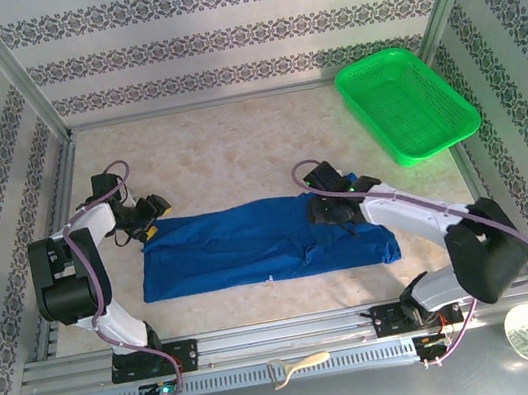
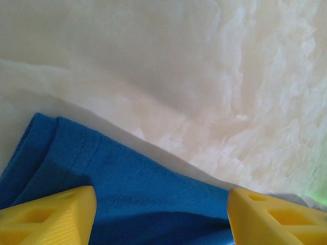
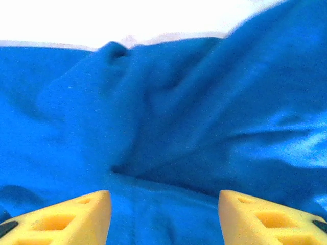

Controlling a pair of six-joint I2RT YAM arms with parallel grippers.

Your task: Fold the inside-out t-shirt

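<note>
left fingers [image 2: 56,217] and right fingers [image 3: 76,217] open, empty: i'd pinch the t-shirt's [image 1: 252,245] far edge evenly, folding toward the table's [image 1: 236,151] near edge

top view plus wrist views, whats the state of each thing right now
t-shirt, lying on the table, folded into a long band, bunched at its right end
left hand, open, over the t-shirt's far left corner, holding nothing
right hand, open, over the bunched cloth, holding nothing
green basket, upright at the far right corner, empty
</note>
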